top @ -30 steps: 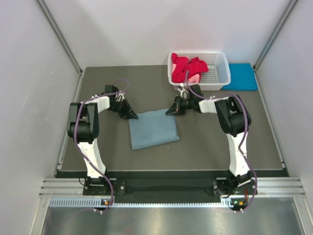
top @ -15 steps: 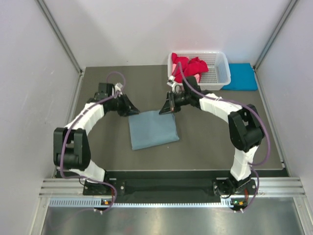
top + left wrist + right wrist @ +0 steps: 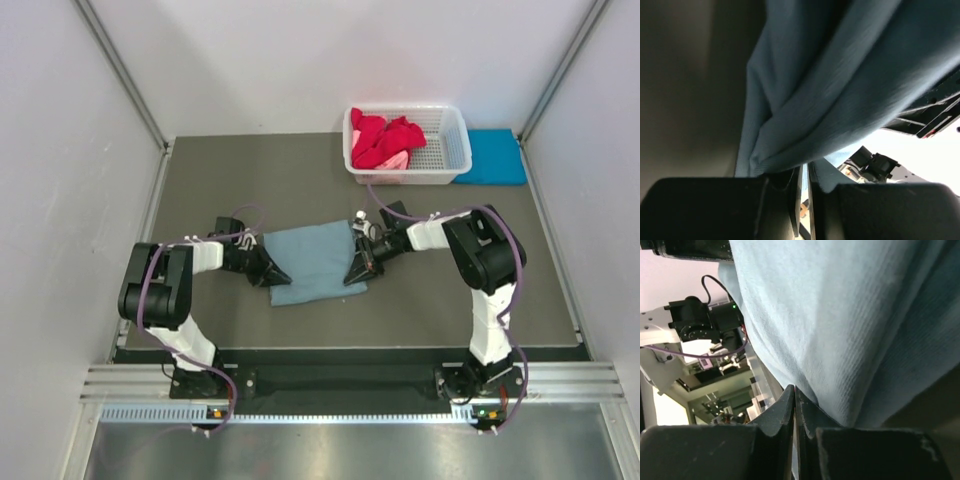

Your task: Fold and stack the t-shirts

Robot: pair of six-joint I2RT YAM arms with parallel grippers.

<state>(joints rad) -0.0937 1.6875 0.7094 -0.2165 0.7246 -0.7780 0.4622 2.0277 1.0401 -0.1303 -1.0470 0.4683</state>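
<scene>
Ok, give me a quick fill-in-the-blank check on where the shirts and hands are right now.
1. The number of hands shut on the grey-blue shirt is ___: the left hand at one side edge, the right hand at the other.
2. The white basket holds a pink shirt and a ___ one.
3. In the top view, the turquoise shirt lies outside the basket, at its ___ side.

Missing words: two; red; right
</scene>
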